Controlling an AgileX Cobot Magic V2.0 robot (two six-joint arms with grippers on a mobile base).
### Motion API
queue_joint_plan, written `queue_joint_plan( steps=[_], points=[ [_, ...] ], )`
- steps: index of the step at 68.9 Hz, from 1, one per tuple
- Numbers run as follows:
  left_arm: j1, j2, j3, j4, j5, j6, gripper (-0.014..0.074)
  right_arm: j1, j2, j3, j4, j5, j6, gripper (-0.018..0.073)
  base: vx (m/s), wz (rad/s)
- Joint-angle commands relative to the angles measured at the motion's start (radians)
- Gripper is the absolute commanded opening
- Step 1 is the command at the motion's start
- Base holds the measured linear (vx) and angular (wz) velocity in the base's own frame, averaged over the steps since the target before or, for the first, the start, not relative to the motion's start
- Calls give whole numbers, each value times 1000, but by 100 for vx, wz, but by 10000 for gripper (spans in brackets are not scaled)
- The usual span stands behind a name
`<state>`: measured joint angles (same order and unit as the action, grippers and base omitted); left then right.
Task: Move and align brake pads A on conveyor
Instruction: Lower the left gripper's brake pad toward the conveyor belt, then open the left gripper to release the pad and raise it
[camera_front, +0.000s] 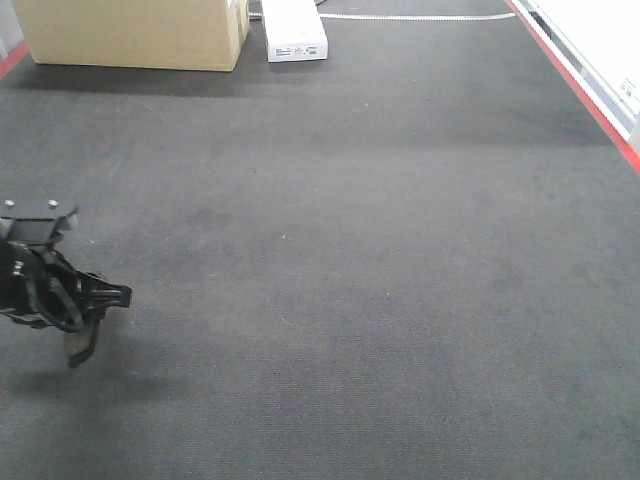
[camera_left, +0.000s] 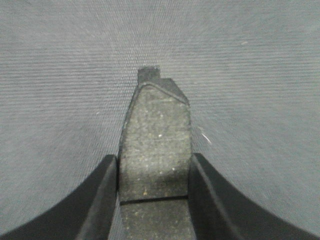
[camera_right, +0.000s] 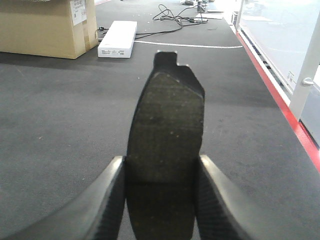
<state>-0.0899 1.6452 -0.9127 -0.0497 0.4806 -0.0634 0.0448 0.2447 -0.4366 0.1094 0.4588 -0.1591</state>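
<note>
Though left gripper (camera_left: 154, 158) and right gripper (camera_right: 161, 159) hold brake pads (camera_left: 156, 125) (camera_right: 167, 110), bottoms are cropped

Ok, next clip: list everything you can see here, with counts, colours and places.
brake pads: two, dark grey; one in the left wrist view, one in the right wrist view.
conveyor: one, charcoal with red edges, under everything.
cardboard box: one, tan, far left.
flat box: one, white, beside the cardboard box.
cables: black, beyond the flat box; count unclear.
left gripper: one, black, shut on a brake pad.
right gripper: one, black, shut on a brake pad.
</note>
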Motion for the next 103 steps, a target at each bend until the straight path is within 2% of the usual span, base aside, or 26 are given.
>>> queue_joint_plan(
  steps=[1,23,43,49,61,87,103],
  points=[
    [-3,16,-49,-4,-53,-7,200,-2,8,-29,-1,-99,-11,-2,0,0],
    [-3,103,-116,-4,-31,-5,412,-2,8,-29,-1,-99,-11,-2,0,0],
    [-4,-9,-141,-4,36,30,436,-2,8,-29,-1,-99,-11,-2,0,0],
    [-5,-84,-129,-4,42,51,436,-2,8,-29,-1,-99,-11,-2,0,0],
    [-6,-281,-47,-4,-30,53,436,-2,8,-29,-1,-99,-11,-2,0,0],
    [-6,-723,268,-5,-245,54,436,-2,8,-29,-1,-99,-11,-2,0,0],
    [-6,-1020,374,-5,-257,55,436,-2,8,-29,-1,-99,-11,-2,0,0]
  ],
)
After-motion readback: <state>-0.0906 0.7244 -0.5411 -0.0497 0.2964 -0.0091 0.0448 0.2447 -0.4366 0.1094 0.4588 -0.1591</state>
